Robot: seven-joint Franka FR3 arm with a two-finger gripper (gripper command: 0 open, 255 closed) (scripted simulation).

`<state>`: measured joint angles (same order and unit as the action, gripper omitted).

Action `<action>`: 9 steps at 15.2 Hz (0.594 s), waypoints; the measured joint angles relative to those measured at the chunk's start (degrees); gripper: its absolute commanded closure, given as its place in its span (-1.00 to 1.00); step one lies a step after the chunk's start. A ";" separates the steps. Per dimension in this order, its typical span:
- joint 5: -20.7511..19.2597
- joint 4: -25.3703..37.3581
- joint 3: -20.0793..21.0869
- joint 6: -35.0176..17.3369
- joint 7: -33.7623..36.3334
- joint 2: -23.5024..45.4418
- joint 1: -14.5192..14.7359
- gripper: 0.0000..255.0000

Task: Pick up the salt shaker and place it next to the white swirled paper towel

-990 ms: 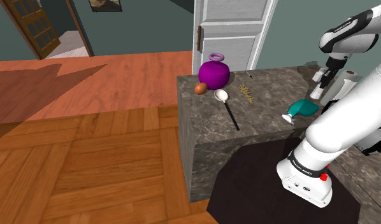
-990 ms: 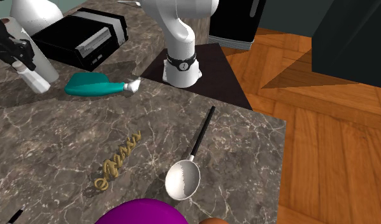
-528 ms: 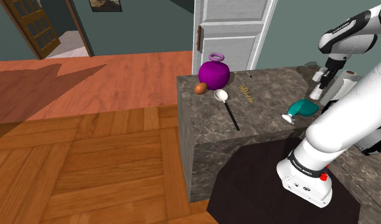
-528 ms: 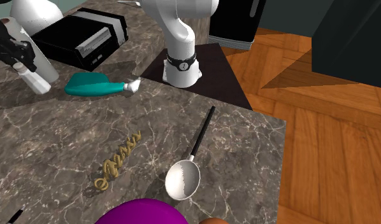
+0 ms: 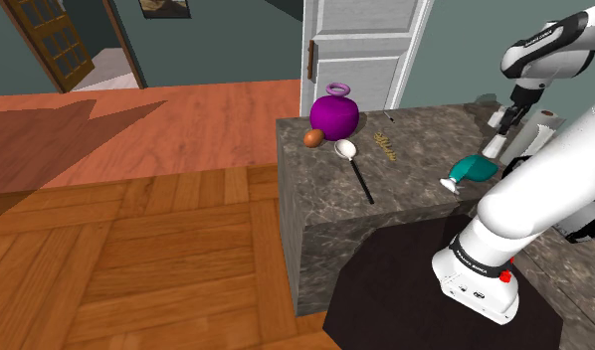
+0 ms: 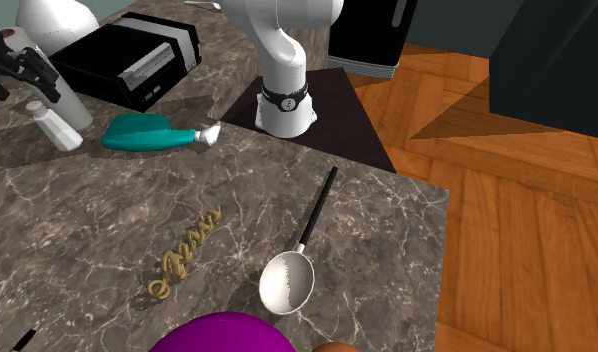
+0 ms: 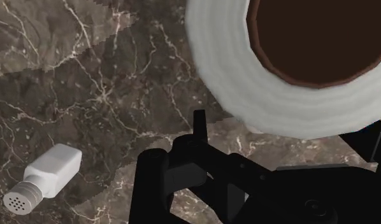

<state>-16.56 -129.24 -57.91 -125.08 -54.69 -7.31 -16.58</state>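
Observation:
The salt shaker (image 6: 53, 124), small and white with a perforated cap, stands on the dark marble counter (image 6: 287, 190), free of the fingers. Right beside it is the white paper towel roll (image 6: 65, 92). In the wrist view the shaker (image 7: 46, 179) sits a short way from the roll (image 7: 234, 83), whose brown core faces the camera. My black gripper (image 6: 17, 86) hangs just above the shaker, open and holding nothing. In the shoulder view the gripper (image 5: 500, 121) is at the counter's far end, close to the roll (image 5: 536, 131).
A teal-handled brush (image 6: 147, 133) lies near the shaker. Further along the counter are a gold squiggle (image 6: 185, 250), a ladle (image 6: 292, 272) and a purple round pot (image 5: 333, 116). A black-and-silver appliance (image 6: 137, 55) sits behind the roll. The arm's base (image 6: 285, 105) adjoins the counter.
The fingers were shut on the shaker; they have since parted and the gripper has lifted a little. The shaker now stands on its own beside the roll.

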 measured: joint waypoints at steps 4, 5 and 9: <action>-2.06 2.62 1.96 5.15 1.83 -3.23 -0.25 -1.00; -2.24 2.69 2.10 5.42 1.97 -3.47 -0.31 -1.00; -2.36 2.80 2.20 5.69 2.04 -3.63 -0.35 -1.00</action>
